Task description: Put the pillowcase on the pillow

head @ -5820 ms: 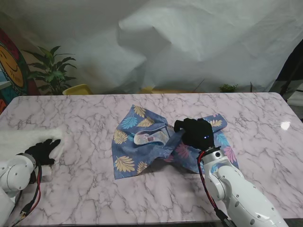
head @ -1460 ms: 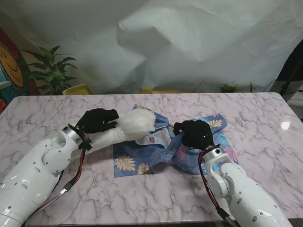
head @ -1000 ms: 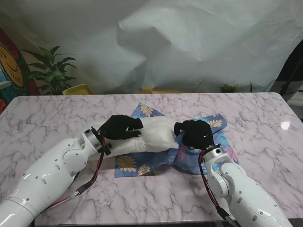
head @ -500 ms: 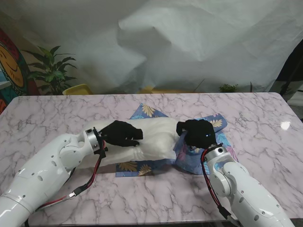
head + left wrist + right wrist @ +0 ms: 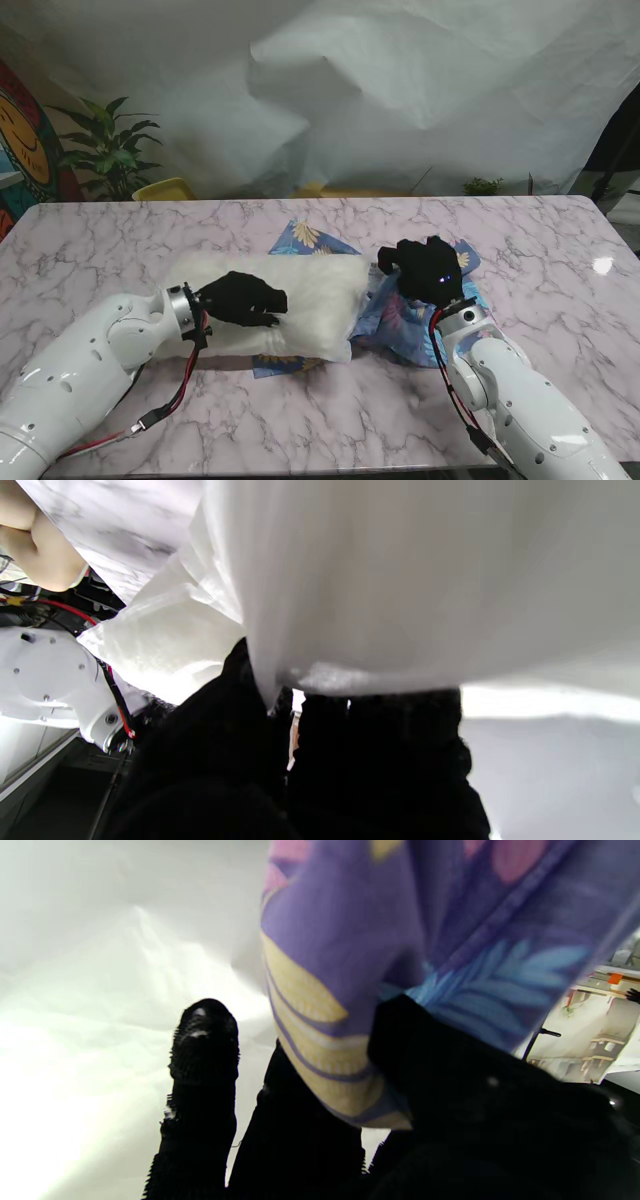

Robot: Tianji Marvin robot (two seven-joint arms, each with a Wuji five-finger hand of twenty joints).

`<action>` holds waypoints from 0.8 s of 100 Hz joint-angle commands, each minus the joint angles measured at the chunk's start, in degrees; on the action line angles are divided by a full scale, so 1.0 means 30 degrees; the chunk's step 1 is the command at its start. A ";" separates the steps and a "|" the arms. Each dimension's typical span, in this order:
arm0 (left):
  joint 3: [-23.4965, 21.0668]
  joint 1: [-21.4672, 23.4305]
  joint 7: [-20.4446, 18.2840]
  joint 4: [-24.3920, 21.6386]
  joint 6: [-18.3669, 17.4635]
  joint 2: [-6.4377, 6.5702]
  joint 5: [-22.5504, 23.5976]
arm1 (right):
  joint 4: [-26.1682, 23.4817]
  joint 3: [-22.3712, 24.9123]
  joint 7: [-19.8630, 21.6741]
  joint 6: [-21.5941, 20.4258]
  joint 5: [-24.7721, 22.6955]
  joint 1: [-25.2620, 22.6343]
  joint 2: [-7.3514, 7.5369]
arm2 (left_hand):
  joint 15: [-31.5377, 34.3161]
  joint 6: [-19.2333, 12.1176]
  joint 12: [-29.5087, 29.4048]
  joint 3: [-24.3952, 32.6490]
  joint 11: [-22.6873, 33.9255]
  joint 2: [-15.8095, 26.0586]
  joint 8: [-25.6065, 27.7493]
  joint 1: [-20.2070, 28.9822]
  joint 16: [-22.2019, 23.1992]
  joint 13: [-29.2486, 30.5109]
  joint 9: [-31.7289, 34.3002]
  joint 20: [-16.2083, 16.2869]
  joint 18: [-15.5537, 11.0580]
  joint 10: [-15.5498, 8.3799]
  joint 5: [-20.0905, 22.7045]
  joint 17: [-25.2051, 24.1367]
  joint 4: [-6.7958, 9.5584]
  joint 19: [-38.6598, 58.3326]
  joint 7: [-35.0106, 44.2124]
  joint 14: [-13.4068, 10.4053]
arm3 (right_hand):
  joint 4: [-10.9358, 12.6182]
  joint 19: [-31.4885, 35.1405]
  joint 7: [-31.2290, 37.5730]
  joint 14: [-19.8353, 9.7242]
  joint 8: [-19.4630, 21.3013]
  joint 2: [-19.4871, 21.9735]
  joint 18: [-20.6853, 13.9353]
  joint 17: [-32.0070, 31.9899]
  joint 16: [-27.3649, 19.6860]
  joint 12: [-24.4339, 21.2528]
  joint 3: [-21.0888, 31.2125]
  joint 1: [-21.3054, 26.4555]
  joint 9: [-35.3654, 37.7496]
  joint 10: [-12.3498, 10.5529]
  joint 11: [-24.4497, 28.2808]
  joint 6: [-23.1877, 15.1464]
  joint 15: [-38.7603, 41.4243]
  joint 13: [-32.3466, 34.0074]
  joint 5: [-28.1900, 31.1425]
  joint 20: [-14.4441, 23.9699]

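Pillow [image 5: 275,300], white, lies across the marble table [image 5: 560,250] approx mid-table, covering most of the left part of the blue leaf-print pillowcase [image 5: 400,320]; only a corner of print shows at the far edge and a strip at the near edge. Left hand [image 5: 240,298], black-gloved, sits on top of the pillow near its left-centre, fingers [image 5: 270,300] curled and bunching the white cover; left wrist view shows white fabric [image 5: 400,580] pinched in the gap betw. dark fingers [image 5: 380,750]. Right hand [image 5: 425,268] is at the pillow's right end, just beside it, raised w/ pillowcase cloth gathered under it. Right wrist view: purple-blue cloth [image 5: 380,965] w/ yellow leaf clamped betw. thumb and fingers [image 5: 450,1075], one finger [image 5: 202,1060] standing apart and free. Rest of the pillowcase lies rumpled on the table to the right of the pillow, nearer to me than the right hand. Whether the pillow end is inside the opening: cannot tell.
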 commanded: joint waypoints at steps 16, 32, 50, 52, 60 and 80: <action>0.0873 -0.0484 0.0095 0.0930 -0.0375 -0.0283 -0.0288 | -0.1663 0.0093 -0.0140 -0.0048 -0.0768 -0.0094 0.0276 | 0.0653 -0.2239 0.0194 0.2640 0.0451 0.0796 0.0922 0.1580 0.0323 0.0373 0.1056 0.0469 -0.2512 -0.0029 0.1097 -0.0318 0.1199 0.0869 0.1307 -0.0407 | -0.0048 -0.0558 -0.0225 -0.0287 0.0615 -0.1793 -0.0860 -0.0134 -0.0150 0.0012 0.3019 0.1120 -0.1108 -0.2398 -0.0231 -0.0691 -0.1193 -0.0822 0.0030 -0.0504; 0.1187 -0.0672 0.0534 0.1052 -0.0371 -0.0406 -0.0219 | -0.1904 -0.0524 -0.0186 -0.0539 -0.1097 0.0087 0.0371 | 0.0688 -0.2219 0.0228 0.2650 0.0499 0.0754 0.0971 0.1611 0.0378 0.0396 0.1068 0.0494 -0.2515 -0.0013 0.1090 -0.0294 0.1199 0.0894 0.1338 -0.0415 | -0.0096 -0.0767 -0.0342 -0.0291 0.1046 -0.2179 -0.1559 0.0228 -0.0217 0.0254 0.3459 0.1265 -0.1174 -0.2658 -0.0001 -0.0569 -0.1451 -0.1178 0.0411 -0.0821; 0.1228 -0.0584 0.1042 0.1015 -0.0780 -0.0507 -0.0019 | -0.1799 -0.0873 -0.0019 -0.0663 -0.1334 0.0345 0.0462 | 0.0792 -0.2224 0.0320 0.2778 0.0618 0.0596 0.1084 0.1666 0.0465 0.0482 0.1143 0.0533 -0.2490 -0.0059 0.1179 -0.0251 0.1191 0.0960 0.1474 -0.0448 | -0.0143 -0.0841 -0.0334 -0.0248 0.1517 -0.2221 -0.1908 0.0493 -0.0249 0.0476 0.3654 0.1323 -0.1119 -0.2827 0.0156 -0.0551 -0.1548 -0.1153 0.0975 -0.0997; 0.1178 -0.0529 0.1059 0.0983 -0.0828 -0.0510 -0.0018 | -0.1777 -0.0861 0.0041 -0.0645 -0.1363 0.0362 0.0474 | 0.0803 -0.2236 0.0332 0.2809 0.0627 0.0575 0.1092 0.1668 0.0477 0.0485 0.1147 0.0533 -0.2506 -0.0071 0.1177 -0.0245 0.1187 0.0960 0.1480 -0.0463 | -0.0151 -0.0841 -0.0334 -0.0252 0.1551 -0.2217 -0.1923 0.0504 -0.0238 0.0482 0.3656 0.1311 -0.1129 -0.2840 0.0155 -0.0553 -0.1537 -0.1145 0.1023 -0.1003; 0.0936 -0.0305 0.1037 0.0821 -0.1022 -0.0486 0.0009 | -0.1604 -0.0787 0.0221 -0.0569 -0.1379 0.0453 0.0494 | 0.0819 -0.2249 0.0363 0.2929 0.0649 0.0487 0.1123 0.1670 0.0506 0.0493 0.1201 0.0538 -0.2481 -0.0107 0.1251 -0.0278 0.1178 0.0953 0.1514 -0.0459 | -0.0175 -0.0835 -0.0355 -0.0229 0.1739 -0.2203 -0.2026 0.0545 -0.0187 0.0541 0.3704 0.1295 -0.1085 -0.2900 0.0211 -0.0583 -0.1507 -0.1126 0.1239 -0.1028; -0.0189 0.0595 0.1730 0.0123 -0.1460 -0.0485 0.0924 | -0.1102 -0.0397 0.1069 -0.0021 -0.1245 0.0509 0.0517 | 0.0757 -0.2359 0.0473 0.3276 0.0611 0.0221 0.1179 0.1541 0.0532 0.0590 0.1325 0.0551 -0.2462 -0.0227 0.1352 -0.0285 0.1098 0.0941 0.1569 -0.0576 | -0.0208 -0.0800 -0.0432 -0.0131 0.2046 -0.2106 -0.2082 0.0564 -0.0116 0.0654 0.3705 0.1323 -0.1144 -0.2889 0.0329 -0.0477 -0.1491 -0.1140 0.1568 -0.1043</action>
